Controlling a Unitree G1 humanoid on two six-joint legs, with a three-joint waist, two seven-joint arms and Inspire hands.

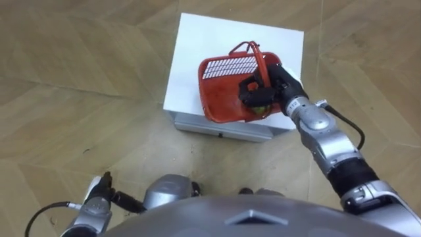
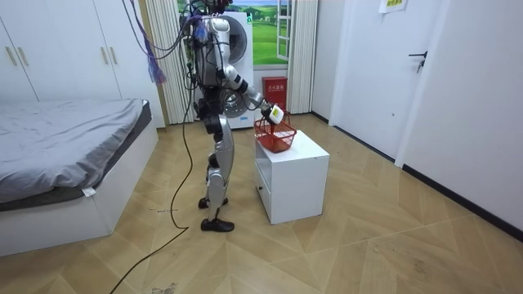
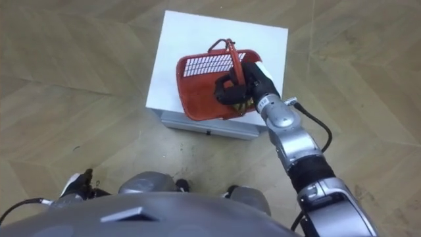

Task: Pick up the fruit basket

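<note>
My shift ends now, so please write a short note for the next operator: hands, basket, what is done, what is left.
The right hand is shut on the handle of the basket.
The left hand hangs idle, low at the robot's side.
The basket is tilted over the cabinet; I cannot tell whether it is lifted.
Done: grasp.
Left: lift it clear.

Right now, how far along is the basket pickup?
Done: the right hand grips the handle of the red basket, over the white cabinet. In hand: the basket is tilted at the cabinet's near edge; whether it has left the top, I cannot tell. Left: lift it clear. The left hand hangs low by the robot's side.
</note>
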